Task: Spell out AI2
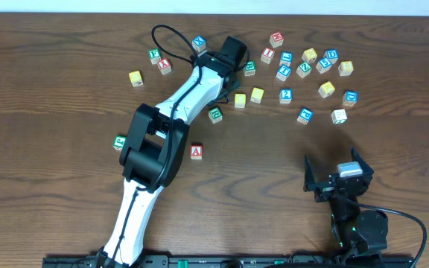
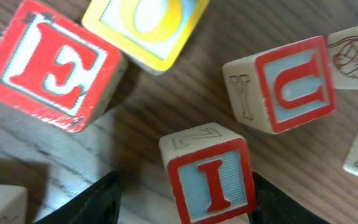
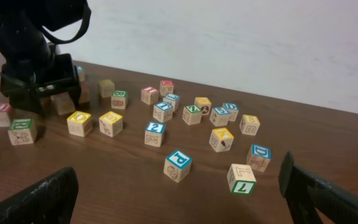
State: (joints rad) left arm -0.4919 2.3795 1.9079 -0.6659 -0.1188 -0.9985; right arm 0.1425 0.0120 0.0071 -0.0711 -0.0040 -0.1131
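My left end effector (image 2: 185, 186) is open, straddling the I cube (image 2: 209, 177). Light, stiff wood; I'd pinch its flat side faces.

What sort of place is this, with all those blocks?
Probably a robotics lab or test bench: a white arm and a black arm at a wooden table, letter cubes strewn on it, a bare wall behind.

The left wrist view's bottom edge cuts off the I cube (image 2: 211, 180) and both fingers (image 2: 95, 202), its top edge crops the O cube (image 2: 143, 25), and overhead the left gripper (image 1: 234, 56) hides the I cube entirely, while some letters on the far cubes (image 1: 327, 88) are too small to read.
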